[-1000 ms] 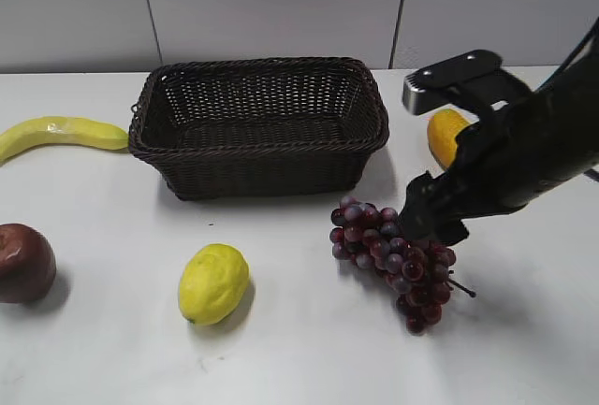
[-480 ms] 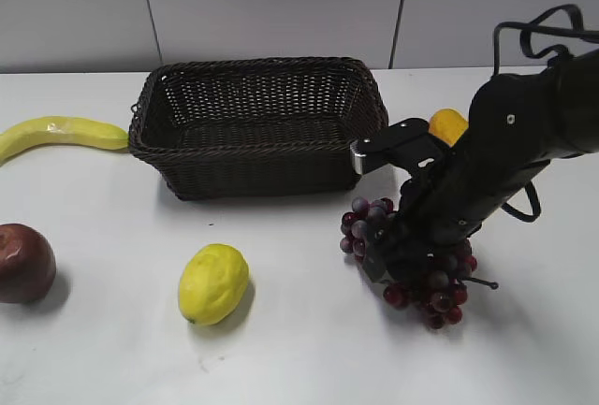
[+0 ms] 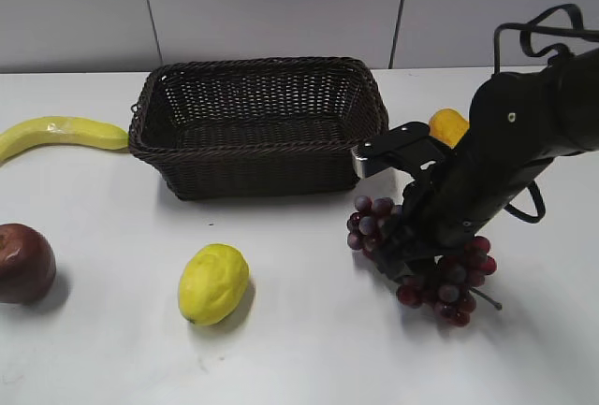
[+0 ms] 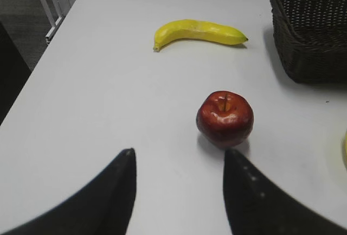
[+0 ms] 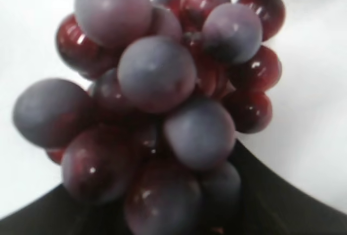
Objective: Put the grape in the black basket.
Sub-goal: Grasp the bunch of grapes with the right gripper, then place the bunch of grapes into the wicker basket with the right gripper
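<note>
Two arms here, but only the right one is busy. Its end effector (image 3: 412, 253) is down on the grape (image 3: 440, 279) bunch at lower right of the exterior frame, and the right wrist view is filled with grapes (image 5: 157, 110) pressed up against the dark fingers (image 5: 282, 191), so it looks clamped on the bunch. Can't tell whether the bunch is off the desk or resting on it. It sits just right of and below the black basket (image 3: 259, 124), apart from it. An orange-yellow fruit (image 3: 447, 126) peeks out behind the arm.

The left end effector (image 4: 179, 191) is spread wide with nothing in it, hovering over the desk near the apple (image 4: 224, 118). Banana (image 4: 198, 32) at upper middle of that view, basket corner upper right. A lemon (image 3: 213, 283) sits lower left of centre in the exterior frame.
</note>
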{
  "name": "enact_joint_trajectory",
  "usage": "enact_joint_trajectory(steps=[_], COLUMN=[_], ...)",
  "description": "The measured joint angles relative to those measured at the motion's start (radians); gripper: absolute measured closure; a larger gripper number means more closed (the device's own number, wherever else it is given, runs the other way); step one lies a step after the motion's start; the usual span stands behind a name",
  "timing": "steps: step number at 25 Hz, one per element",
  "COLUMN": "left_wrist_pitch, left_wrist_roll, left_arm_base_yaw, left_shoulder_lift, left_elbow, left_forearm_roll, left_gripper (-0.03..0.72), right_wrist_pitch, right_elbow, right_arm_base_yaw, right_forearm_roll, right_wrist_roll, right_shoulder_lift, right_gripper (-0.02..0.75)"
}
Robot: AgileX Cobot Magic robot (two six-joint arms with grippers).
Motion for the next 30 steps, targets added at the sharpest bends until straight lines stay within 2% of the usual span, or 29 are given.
enact_joint_trajectory(steps=[5, 10, 17, 25, 30], left_wrist_pitch=[0.000, 0.000, 0.000, 0.000, 0.000], left_wrist_roll=[0.000, 0.000, 0.000, 0.000, 0.000], left_arm_base_yaw=[0.000, 0.000, 0.000, 0.000, 0.000], left_shoulder_lift=[0.000, 0.000, 0.000, 0.000, 0.000], left_elbow=[0.000, 0.000, 0.000, 0.000, 0.000], left_forearm_roll=[0.000, 0.000, 0.000, 0.000, 0.000], left_gripper=[0.199, 0.199, 0.199, 0.199, 0.199], right_wrist_pitch=[0.072, 0.209, 0.386, 0.383, 0.286], right_elbow=[0.001, -0.033, -0.268, -0.574, -0.705], right_arm_base_yaw=[0.000, 0.000, 0.000, 0.000, 0.000], right_forearm_roll=[0.000, -0.001, -0.001, 0.001, 0.002], right_wrist_roll=[0.000, -0.001, -0.001, -0.002, -0.009], right_shoulder_lift=[-0.094, -0.234, -0.344, -0.263, -0.101], right_gripper=[0.406, 0.409, 0.417, 0.418, 0.418])
